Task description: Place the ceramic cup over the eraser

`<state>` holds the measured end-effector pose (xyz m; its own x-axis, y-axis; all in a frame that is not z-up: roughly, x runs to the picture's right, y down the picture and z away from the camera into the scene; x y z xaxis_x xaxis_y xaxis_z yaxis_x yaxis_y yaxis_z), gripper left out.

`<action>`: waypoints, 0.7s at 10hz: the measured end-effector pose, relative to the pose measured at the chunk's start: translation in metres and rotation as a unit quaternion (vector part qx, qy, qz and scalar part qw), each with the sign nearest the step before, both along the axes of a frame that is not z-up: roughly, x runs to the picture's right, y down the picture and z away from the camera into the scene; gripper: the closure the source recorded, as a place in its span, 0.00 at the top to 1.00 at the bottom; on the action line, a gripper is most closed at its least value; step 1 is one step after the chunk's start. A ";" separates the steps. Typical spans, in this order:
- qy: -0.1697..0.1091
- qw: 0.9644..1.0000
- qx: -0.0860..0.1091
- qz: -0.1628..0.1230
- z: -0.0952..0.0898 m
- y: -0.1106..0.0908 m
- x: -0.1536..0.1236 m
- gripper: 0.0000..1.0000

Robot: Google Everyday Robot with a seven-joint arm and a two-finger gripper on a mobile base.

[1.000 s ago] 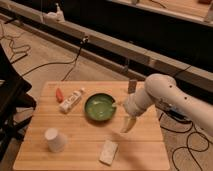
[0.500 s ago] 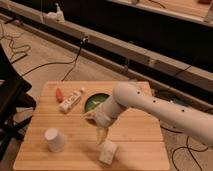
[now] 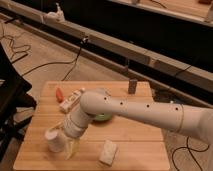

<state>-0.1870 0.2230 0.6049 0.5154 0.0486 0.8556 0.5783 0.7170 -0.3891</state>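
Hovering well above the near-left part of the wooden table (image 3: 135, 137), the gripper (image 3: 69, 149) hangs with its fingers spread, and the ceramic cup (image 3: 54, 141) stands below it on its left, resting on the wood and not yet pinched.

The step in hand looks like the grasp. To do it well, the spread fingers should straddle the cup's wall squarely and low enough that the tapered side cannot slide out when they press together. The grip should also keep the cup mouth-down as it is, since it must cover something. A lopsided pinch could tip it or skid it toward the table's edge.

The eraser (image 3: 132, 86) stands upright well away from the hand, up and to the right at the far edge of the table, with the arm's own forearm lying between (a carry there needs a clean lift first).

As for containers, I cannot see into the cup. The green bowl (image 3: 104, 118), just up and right of the hand, is mostly hidden behind the arm, so I cannot tell what it contains.
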 end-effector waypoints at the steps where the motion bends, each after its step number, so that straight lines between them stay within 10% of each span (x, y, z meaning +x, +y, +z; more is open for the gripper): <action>1: 0.001 1.000 0.000 0.001 0.000 0.000 0.001 0.80; 7: -0.014 0.999 -0.011 0.037 0.020 -0.021 -0.012 0.80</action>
<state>-0.1987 0.2020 0.6247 0.4853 0.1046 0.8681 0.5351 0.7496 -0.3895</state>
